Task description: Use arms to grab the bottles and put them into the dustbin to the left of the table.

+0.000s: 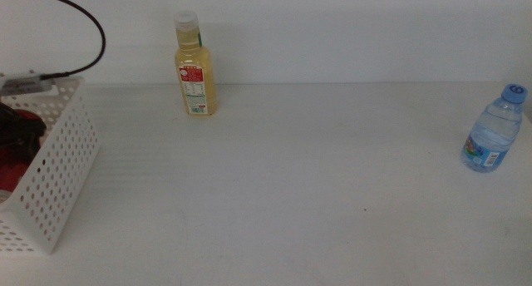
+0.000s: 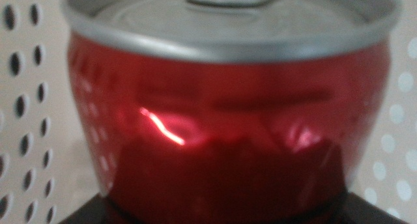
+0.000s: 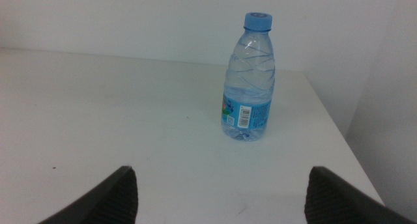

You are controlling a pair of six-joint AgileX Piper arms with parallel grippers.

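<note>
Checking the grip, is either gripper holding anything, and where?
Left gripper appears to hold the red can by its lower body inside the dustbin; right gripper holds nothing.

Bright, even light; the red can (image 2: 221, 113) is blurred, with glare streaks.

wall (image 1: 349, 28): plain white, far side, behind the tabletop
light: soft, even, faint shadows
right: pale surface (image 3: 391, 120) beyond the table's right edge
</note>
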